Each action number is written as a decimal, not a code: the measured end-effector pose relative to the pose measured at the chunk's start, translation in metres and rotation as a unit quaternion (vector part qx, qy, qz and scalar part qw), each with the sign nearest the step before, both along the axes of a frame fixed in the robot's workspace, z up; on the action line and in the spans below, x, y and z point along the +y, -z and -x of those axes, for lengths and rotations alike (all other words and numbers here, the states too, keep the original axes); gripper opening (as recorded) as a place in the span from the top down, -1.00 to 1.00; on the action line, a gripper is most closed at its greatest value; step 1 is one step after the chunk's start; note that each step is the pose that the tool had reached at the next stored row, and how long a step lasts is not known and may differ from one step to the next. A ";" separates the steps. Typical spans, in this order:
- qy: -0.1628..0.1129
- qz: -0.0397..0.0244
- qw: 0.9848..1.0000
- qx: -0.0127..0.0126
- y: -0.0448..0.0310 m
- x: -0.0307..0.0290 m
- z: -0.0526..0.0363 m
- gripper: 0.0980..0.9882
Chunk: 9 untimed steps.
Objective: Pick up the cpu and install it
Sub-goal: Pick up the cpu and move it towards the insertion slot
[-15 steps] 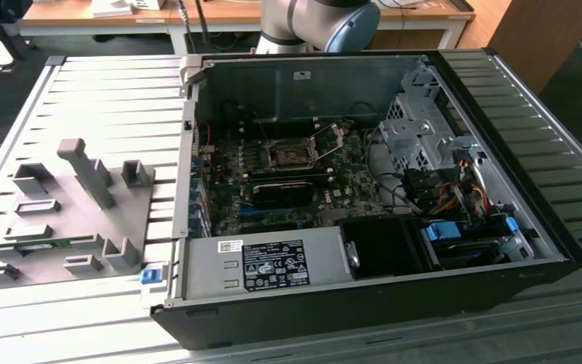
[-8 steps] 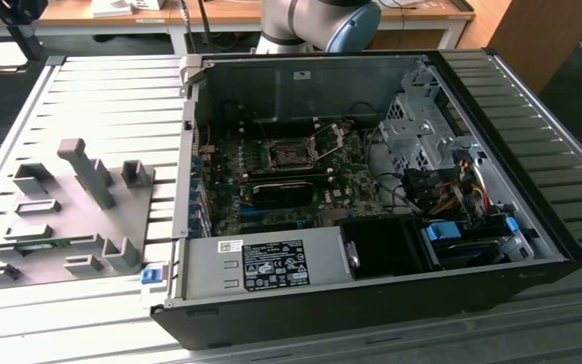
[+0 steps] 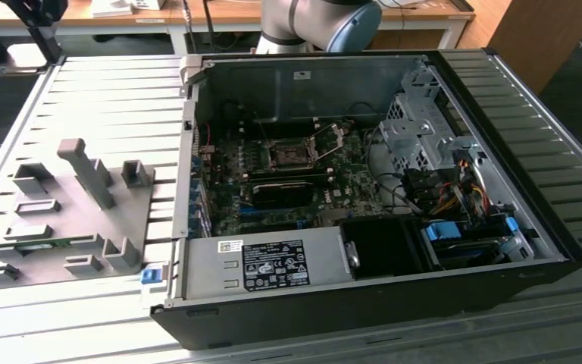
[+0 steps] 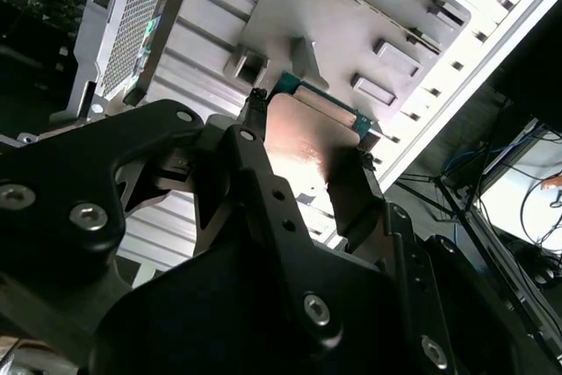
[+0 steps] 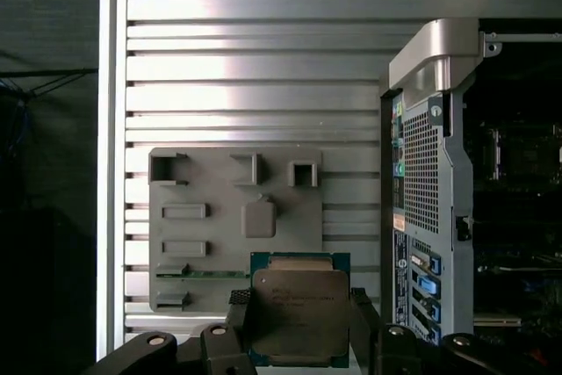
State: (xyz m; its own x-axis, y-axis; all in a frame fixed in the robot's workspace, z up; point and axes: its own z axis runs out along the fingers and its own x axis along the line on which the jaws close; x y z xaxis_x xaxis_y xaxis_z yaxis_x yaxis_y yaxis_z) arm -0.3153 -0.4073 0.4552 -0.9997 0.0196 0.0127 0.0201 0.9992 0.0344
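Note:
The cpu point(image 5: 299, 312), a small square chip with a silver-grey top and a green rim, sits between the black fingers point(image 5: 239, 320) of my gripper point(image 5: 299, 329), which is shut on it. In the second wrist view the cpu point(image 4: 307, 142) is clamped on two opposite edges by the gripper point(image 4: 307, 160). The chip is held in the air, high over the slatted table and the grey tray point(image 5: 228, 208). In the exterior view the motherboard socket point(image 3: 291, 155) lies inside the open computer case point(image 3: 372, 189), its metal frame lifted.
The grey tray point(image 3: 58, 220) with raised holders lies at the exterior view's left, with a thin green memory strip point(image 3: 43, 244) in it. The case has tall walls, a drive cage point(image 3: 423, 129), cables point(image 3: 453, 189) and a power supply point(image 3: 270, 265). The arm's base point(image 3: 317, 23) stands behind it.

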 end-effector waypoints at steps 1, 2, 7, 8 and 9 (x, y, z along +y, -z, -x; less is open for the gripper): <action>0.000 0.000 1.000 0.000 0.0012 0.0001 -0.0036 0.02; 0.000 0.000 1.000 0.000 0.0021 0.0003 -0.0072 0.02; 0.000 0.000 1.000 -0.001 0.0083 0.0030 -0.0171 0.02; 0.000 0.000 1.000 -0.001 0.0100 0.0038 -0.0194 0.02; 0.000 0.000 1.000 -0.001 0.0116 0.0041 -0.0216 0.02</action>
State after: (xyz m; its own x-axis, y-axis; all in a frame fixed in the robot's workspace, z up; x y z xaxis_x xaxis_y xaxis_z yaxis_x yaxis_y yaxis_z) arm -0.2937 -0.4032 0.4435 -0.9998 0.0191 0.0111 0.0195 0.9992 0.0345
